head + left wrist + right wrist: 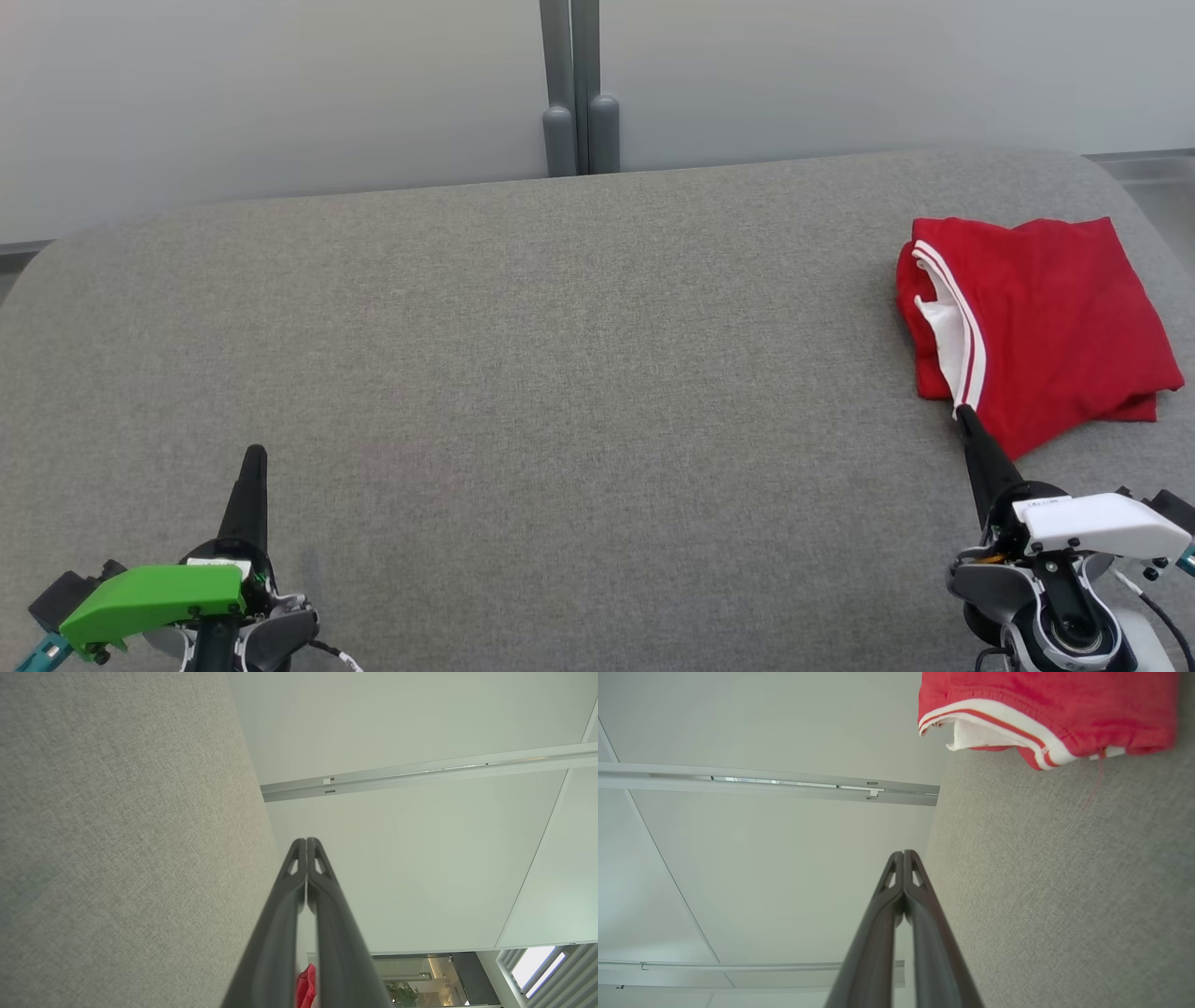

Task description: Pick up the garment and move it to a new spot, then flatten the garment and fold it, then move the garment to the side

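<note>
A red garment point(1046, 317) with white trim lies folded near the right end of the grey fabric surface point(560, 373). The right wrist view shows its trimmed edge as the garment point(1045, 714) at the top right. My right gripper point(963, 415) is shut and empty, its tip in line with the garment's near edge in the head view; the right wrist view has the right gripper point(904, 853) well short of the cloth. Far to the left, my left gripper point(254, 455) is shut with nothing in it. A sliver of the red garment point(306, 987) shows in the distance past the left gripper's point(306, 841) closed fingers.
The grey surface has rounded corners and ends at a pale wall point(280, 93). A grey post point(579, 93) stands behind the far edge at the middle. The garment lies close to the surface's right edge.
</note>
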